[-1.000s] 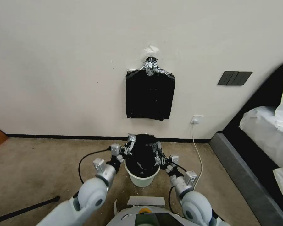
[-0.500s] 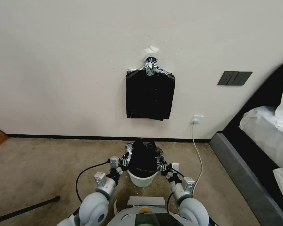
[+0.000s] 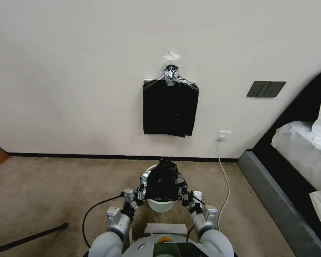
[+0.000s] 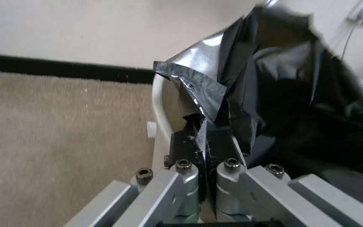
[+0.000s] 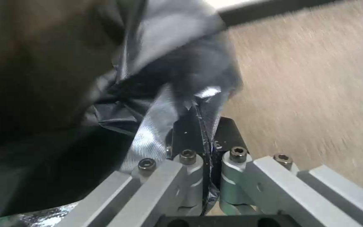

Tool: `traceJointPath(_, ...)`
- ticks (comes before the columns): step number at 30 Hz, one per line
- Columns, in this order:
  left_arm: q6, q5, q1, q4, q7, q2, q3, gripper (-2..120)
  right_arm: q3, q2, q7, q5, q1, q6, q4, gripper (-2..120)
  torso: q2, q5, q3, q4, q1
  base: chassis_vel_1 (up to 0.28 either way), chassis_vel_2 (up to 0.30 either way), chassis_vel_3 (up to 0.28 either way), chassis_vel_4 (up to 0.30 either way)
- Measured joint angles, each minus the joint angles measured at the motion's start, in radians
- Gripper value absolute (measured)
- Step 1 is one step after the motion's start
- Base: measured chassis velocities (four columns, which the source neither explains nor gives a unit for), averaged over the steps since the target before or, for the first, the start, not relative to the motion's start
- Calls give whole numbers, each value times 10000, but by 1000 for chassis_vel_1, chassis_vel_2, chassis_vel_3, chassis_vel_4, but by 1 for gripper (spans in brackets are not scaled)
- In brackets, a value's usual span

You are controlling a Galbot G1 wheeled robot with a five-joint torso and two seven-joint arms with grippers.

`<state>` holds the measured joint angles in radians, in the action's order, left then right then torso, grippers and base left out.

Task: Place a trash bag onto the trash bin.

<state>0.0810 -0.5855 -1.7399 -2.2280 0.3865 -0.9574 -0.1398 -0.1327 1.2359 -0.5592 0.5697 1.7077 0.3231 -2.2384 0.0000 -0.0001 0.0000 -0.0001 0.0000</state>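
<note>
Gripping glossy, crinkled trash bag [image 3: 163, 182], both pincers straddle round trash bin [image 3: 161, 206].

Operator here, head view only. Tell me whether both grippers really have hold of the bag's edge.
Observer: The left gripper is clamped shut on a fold of the trash bag; the film runs straight between its closed fingers.
Operator: Report the right one.
Observer: The right gripper is likewise shut on a pinched strip of the bag's edge.
Operator: Say where the bin rim sits on the left side.
Observer: In the left wrist view the trash bin rim shows bare beside the gripper; the bag edge stands above it, not over it.
</note>
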Motion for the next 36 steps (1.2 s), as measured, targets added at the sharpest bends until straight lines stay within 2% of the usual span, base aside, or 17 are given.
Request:
traceJointPath(10,123,-24,-135,396,-68,94,-84,0,36,31,-226,1188,-364,610,136,0,0,0,0,1,0,0,0,0,0)
traceJointPath(17,362,-64,327,751,-247,-64,-70,0,11,-59,-296,1810,-699,973,540,0,0,0,0,0,0,0,0,0,0)
traceJointPath(25,348,-59,352,980,-307,-48,-1,0,46,-58,-125,1787,-886,1022,923,0,0,1,1,0,0,0,0,0,0)
traceJointPath(36,-53,12,732,1825,-384,-291,2,0,250,-23,226,1233,-1375,921,1696,0,-1,0,1,0,0,0,0,0,0)
